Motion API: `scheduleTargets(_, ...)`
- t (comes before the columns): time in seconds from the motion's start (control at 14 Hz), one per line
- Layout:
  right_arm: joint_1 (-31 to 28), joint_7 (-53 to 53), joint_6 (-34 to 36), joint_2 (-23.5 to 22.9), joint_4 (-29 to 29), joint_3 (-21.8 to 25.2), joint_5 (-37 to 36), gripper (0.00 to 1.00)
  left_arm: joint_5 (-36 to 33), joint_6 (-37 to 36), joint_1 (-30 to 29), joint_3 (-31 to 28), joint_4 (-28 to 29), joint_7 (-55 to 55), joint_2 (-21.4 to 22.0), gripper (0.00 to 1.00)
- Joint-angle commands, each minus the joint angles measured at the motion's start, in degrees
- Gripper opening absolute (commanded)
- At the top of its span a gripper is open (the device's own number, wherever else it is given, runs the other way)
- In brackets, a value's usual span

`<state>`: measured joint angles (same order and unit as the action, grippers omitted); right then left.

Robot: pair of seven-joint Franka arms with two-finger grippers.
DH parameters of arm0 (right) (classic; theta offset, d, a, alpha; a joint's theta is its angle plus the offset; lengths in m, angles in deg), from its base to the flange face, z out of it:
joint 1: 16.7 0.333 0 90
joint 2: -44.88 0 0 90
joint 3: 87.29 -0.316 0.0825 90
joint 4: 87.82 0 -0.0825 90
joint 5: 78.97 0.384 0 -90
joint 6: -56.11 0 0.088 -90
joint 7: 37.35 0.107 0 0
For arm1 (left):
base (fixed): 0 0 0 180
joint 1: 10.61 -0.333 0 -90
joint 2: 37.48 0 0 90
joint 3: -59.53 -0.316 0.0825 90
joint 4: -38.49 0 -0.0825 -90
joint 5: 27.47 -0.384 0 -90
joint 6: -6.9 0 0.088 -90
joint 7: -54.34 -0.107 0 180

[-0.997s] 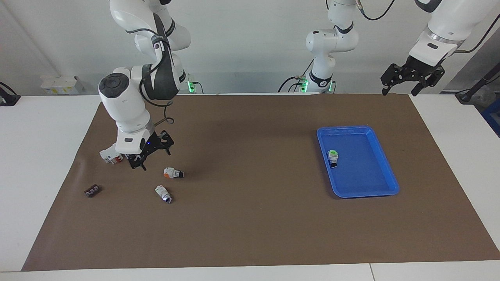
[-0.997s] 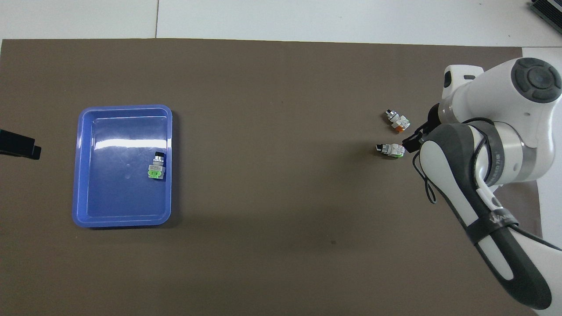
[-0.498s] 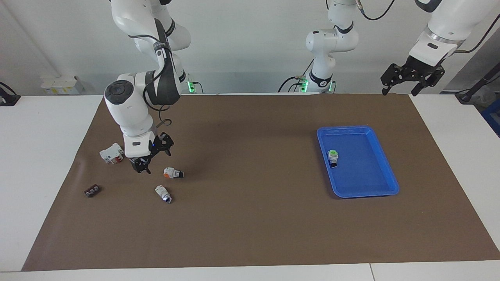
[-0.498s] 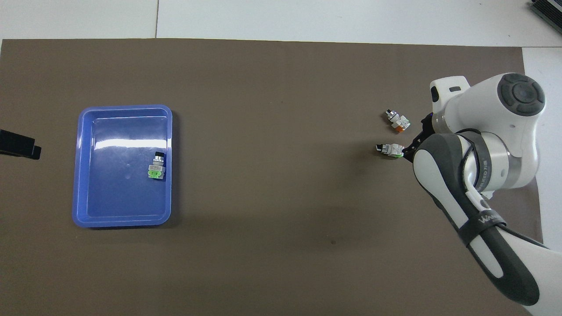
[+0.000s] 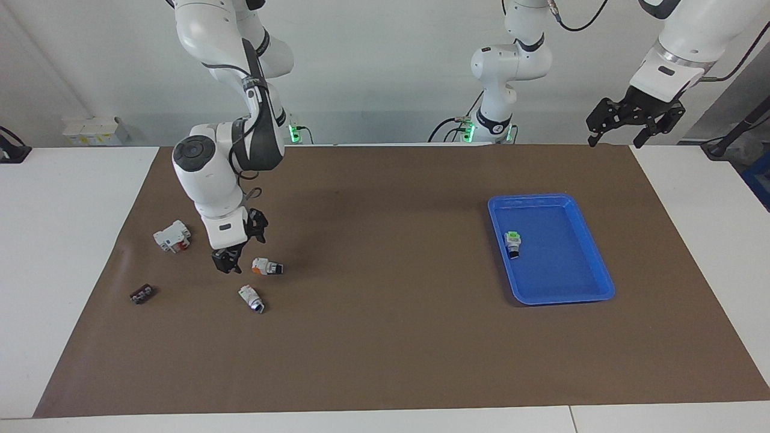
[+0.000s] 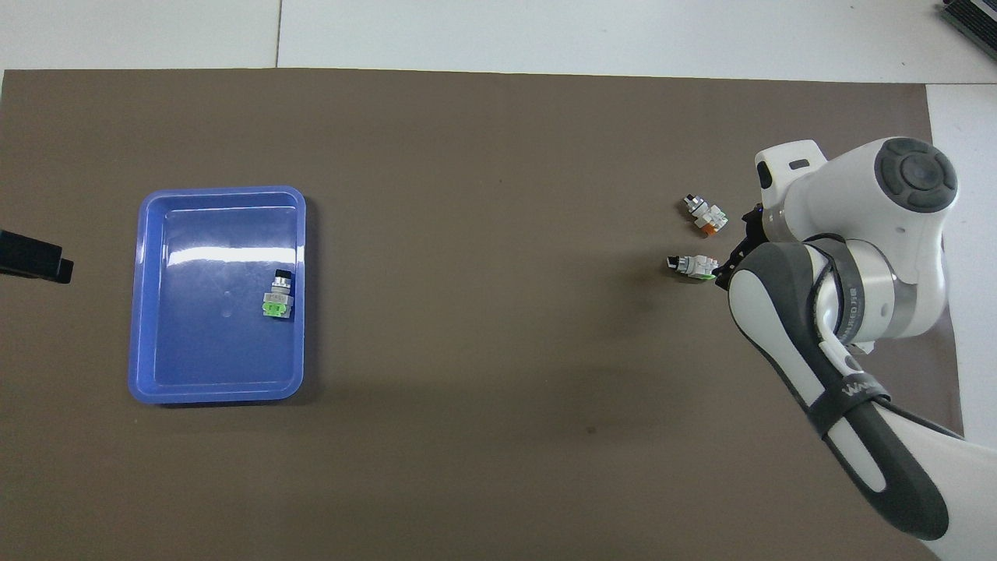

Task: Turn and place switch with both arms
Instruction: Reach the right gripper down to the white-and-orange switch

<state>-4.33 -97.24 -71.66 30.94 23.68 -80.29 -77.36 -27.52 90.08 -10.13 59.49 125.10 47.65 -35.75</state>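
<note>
Right gripper [image 5: 236, 252]: has swung in from beside the white block [image 5: 172, 236] to hang just beside the orange-ended switch [image 5: 266, 266], jaws wide, holding nothing; pickup looks close. Green-ended switch [image 5: 251, 298] crowds it; open mat [image 5: 385, 337] reaches the blue tray [image 5: 601, 282]. Left gripper [image 5: 633, 118]: waiting, open, empty.

I see the switch [image 5: 266, 266] lying on its side at the facing view's left-centre, on the brown mat: white body, orange end, silver collar, black knob pointing toward frame right.
</note>
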Motion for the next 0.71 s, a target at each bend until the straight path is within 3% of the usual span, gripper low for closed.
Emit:
scheduleTargets(0.0, -0.24, -5.49, -5.28, -0.47, 3.71, -0.41, 1.02, 1.00, 0.31, 0.57, -0.31, 0.12, 1.99, 0.53, 1.70, 1.00)
scheduleTargets(0.64, 1.52, -13.76, -13.98, -2.31, 7.77, -0.50, 1.11, 1.00, 0.31, 0.57, -0.31, 0.12, 1.99, 0.53, 1.70, 1.00)
